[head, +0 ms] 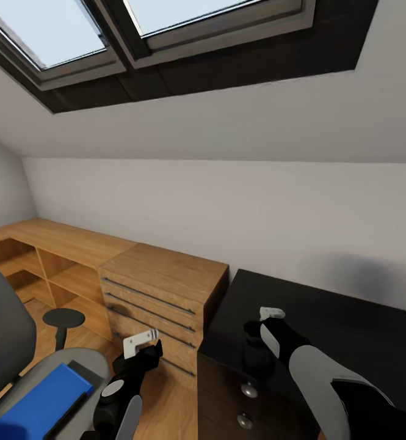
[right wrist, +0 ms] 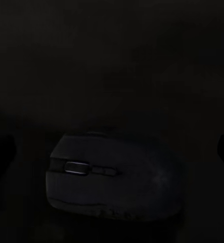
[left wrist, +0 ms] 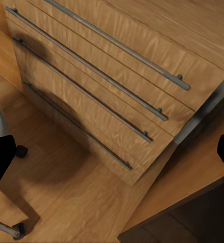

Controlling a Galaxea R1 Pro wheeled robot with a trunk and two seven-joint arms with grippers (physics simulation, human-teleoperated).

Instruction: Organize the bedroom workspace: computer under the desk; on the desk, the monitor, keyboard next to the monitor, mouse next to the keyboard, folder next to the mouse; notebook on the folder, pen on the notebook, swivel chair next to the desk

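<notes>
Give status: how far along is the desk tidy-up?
Early. The mouse lies on the black desk, with the right gripper above it, apparently open. The folder remains on the swivel chair, so that move is pending. The left gripper is empty.

The head camera looks forward and down from above both arms, taking in the skylights (head: 74, 36) high up and the wooden drawer cabinet (head: 160, 299) in the middle distance, with the black desk (head: 325, 318) just beside the cabinet; the left wrist camera looks down at close range on that same cabinet (left wrist: 117, 86), its handles and the wood floor (left wrist: 66, 202) at its foot; the right wrist camera sits very near the desk top (right wrist: 112, 61), facing the mouse (right wrist: 114, 177) at close quarters.
</notes>
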